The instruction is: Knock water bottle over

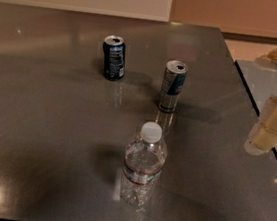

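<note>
Nearest the front edge of the counter (44, 141), the bottle (143, 168) stands upright, white cap on, roughly centre. Nothing touches it. Right of it and a bit further back, the tool (262, 138) hangs over the counter's right edge, well apart from the bottle; it's wide open. Behind the bottle, the silver can (172, 86) is upright, near, slightly right. Furthest back, the blue can (113, 57) is upright, left of the silver one. Knock not yet done. Risks, my guess: a sweep from the right on too far a line clips the silver can instead; a low push just slides the bottle on the slick top; a hard hit rolls it off the front.
</note>
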Controlling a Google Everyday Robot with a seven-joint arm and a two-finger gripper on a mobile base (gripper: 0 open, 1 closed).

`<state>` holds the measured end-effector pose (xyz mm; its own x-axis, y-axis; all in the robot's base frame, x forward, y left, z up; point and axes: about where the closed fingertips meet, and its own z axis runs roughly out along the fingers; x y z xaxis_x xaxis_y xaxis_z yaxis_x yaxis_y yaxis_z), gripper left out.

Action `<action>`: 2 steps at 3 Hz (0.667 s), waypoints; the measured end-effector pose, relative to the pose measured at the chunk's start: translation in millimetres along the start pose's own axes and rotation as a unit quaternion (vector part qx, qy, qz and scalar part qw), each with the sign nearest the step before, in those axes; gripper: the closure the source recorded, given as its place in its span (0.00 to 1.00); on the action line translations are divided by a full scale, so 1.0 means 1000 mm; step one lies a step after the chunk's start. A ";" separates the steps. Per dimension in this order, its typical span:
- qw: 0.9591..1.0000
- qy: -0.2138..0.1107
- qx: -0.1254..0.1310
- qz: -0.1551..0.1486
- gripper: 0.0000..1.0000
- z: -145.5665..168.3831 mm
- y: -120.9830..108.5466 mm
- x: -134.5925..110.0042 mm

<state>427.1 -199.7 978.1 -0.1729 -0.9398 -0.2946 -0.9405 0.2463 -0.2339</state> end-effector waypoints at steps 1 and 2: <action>0.997 -0.074 -0.015 -0.011 0.00 0.002 0.025 -0.027; 0.990 -0.139 -0.028 -0.021 0.00 0.008 0.048 -0.055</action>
<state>393.5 -134.6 975.1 -0.0529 -0.8455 -0.5313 -0.9611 0.1876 -0.2028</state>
